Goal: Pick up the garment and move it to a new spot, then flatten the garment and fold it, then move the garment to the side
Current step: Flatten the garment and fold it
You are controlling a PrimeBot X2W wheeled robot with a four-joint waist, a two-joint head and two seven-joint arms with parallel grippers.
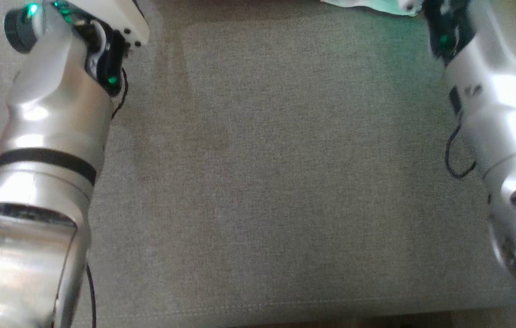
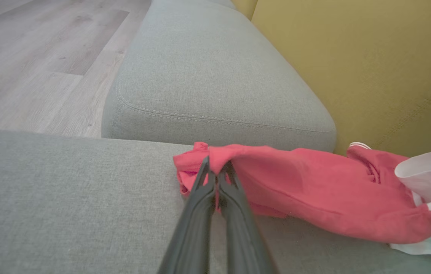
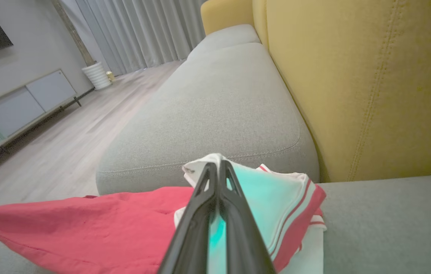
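The garment is red with a white and mint part crossed by red stripes. It stretches across the grey sofa seat, towards the yellow backrest. My left gripper is shut on a raised fold of its red end. In the right wrist view my right gripper is shut on the white and mint end of the garment, with the red cloth trailing off to the left. A pale strip of garment shows at the top edge of the head view, between my two silver forearms.
A second grey seat cushion adjoins this one. Pale wood floor lies beyond the seat's front edge. Grey curtains, a white round plant pot and a low cabinet stand across the room.
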